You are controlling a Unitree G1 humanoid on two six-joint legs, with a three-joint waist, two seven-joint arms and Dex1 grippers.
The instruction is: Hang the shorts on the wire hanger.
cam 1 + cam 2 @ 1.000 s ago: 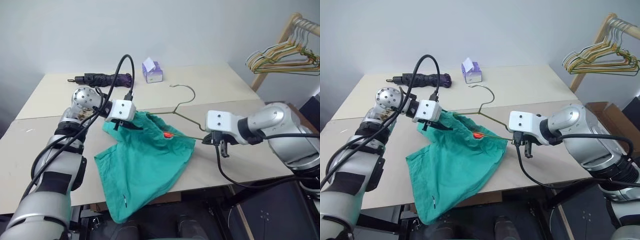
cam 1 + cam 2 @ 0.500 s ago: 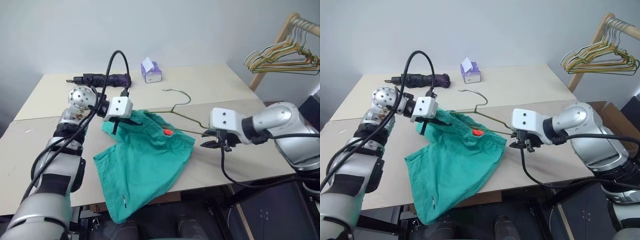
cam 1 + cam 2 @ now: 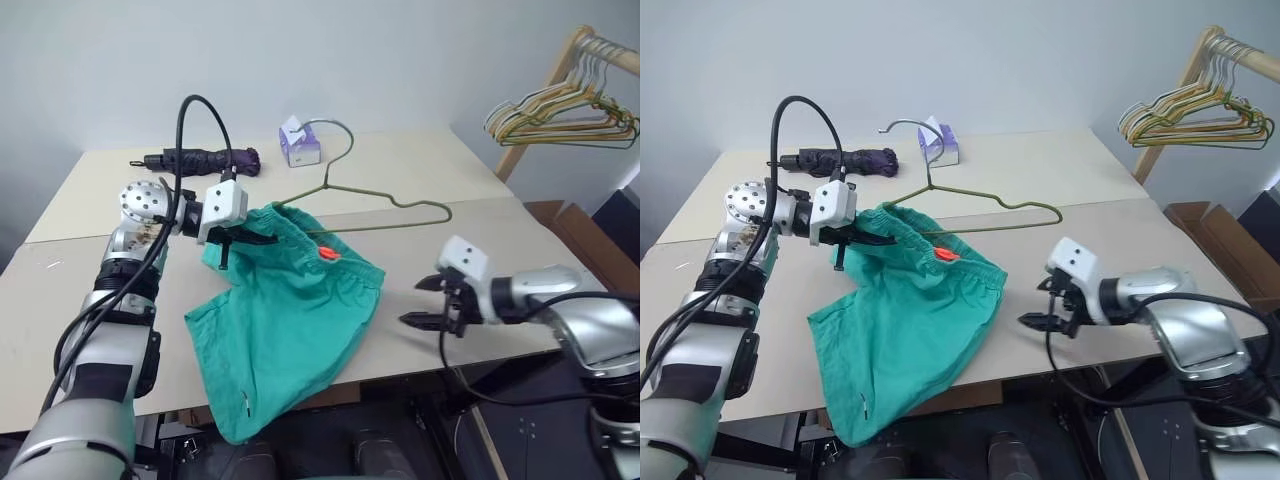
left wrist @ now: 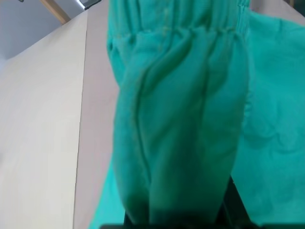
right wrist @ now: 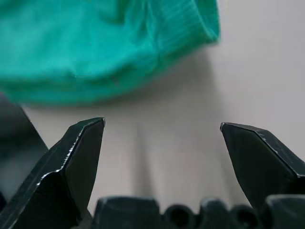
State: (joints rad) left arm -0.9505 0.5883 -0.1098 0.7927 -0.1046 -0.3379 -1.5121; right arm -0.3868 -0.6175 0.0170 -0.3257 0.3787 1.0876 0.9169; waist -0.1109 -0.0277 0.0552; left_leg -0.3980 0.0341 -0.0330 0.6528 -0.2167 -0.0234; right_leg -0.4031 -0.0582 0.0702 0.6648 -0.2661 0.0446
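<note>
One pair of soft teal-green shorts (image 3: 290,330) lies crumpled across the front of the pale wooden table (image 3: 440,165), one leg drooping over the near edge. The gathered elastic waistband is lifted at its far corner, and a small orange-red tag (image 3: 326,253) shows near it. The left gripper (image 3: 250,232) is clamped tight on that raised waistband; in the left wrist view the bunched cloth hangs in ridged folds between its fingers.

One thin olive-grey wire hanger (image 3: 385,208) is tilted up above the shorts, a bent triangle with a curved hook rising toward the tissue box. Its left end runs into the waistband by the left gripper, and the rest stands clear of the table.

The right gripper (image 3: 426,301) sits low over the table just right of the shorts, its two black pointed fingers (image 5: 78,157) spread wide with nothing between them.

At the back of the table lie one folded dark purple umbrella (image 3: 205,158) and one purple tissue box (image 3: 300,145) with a white sheet sticking up. To the right, a bunch of pale wire hangers (image 3: 560,115) hangs from a wooden rack (image 3: 545,105).
</note>
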